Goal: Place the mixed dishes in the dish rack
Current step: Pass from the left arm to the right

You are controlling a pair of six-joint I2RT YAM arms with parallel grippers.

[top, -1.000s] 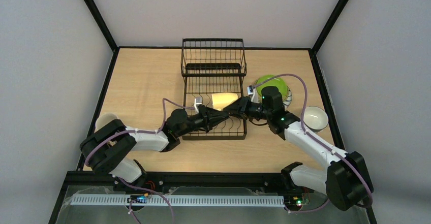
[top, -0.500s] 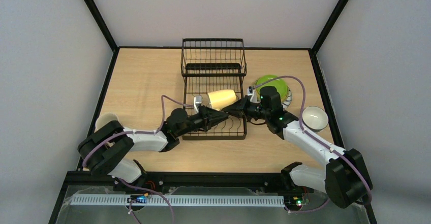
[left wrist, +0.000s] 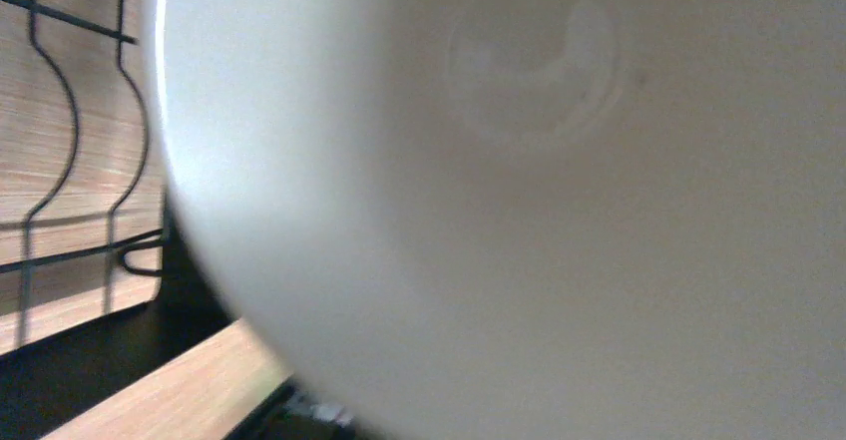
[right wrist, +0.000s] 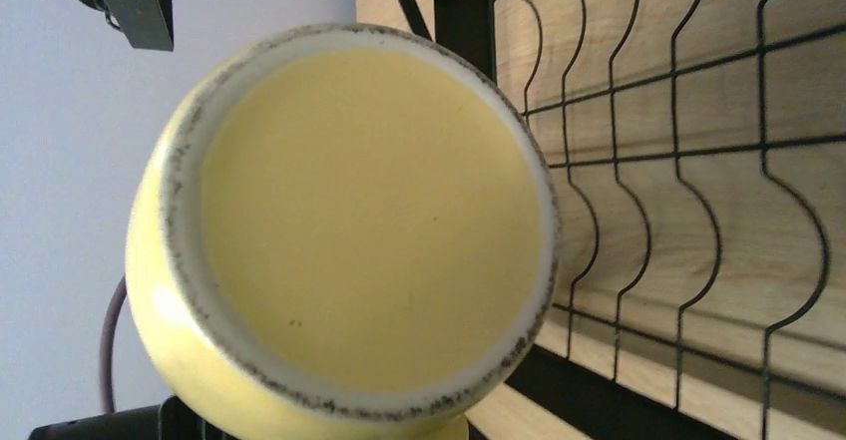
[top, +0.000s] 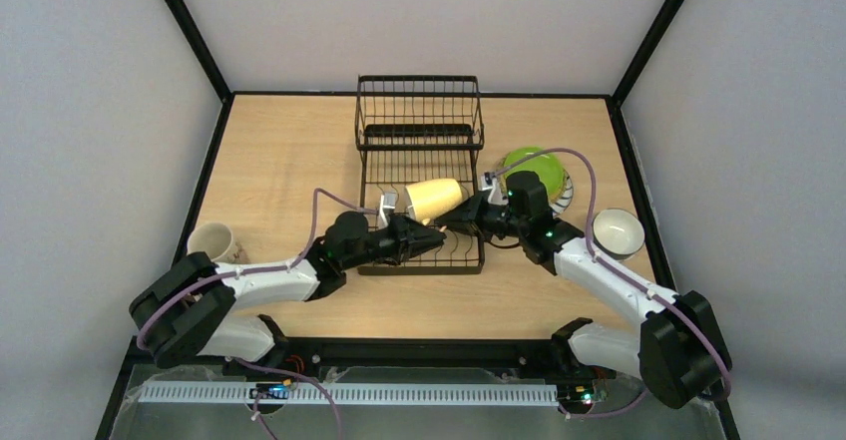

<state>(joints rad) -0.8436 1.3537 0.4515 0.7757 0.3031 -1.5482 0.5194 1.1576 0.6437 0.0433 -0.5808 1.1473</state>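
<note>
Nothing can be read anywhere: no words, labels, brands or numbers. The nearest thing to a sign is a faint round sheen on the inside bottom of the mug (left wrist: 499,260), seen close up from the left wrist. It is blurred, and no letters or figures can be made out in it.

pale yellow mug (top: 433,199), black rack (top: 419,79), lime plate (top: 539,168)
</note>
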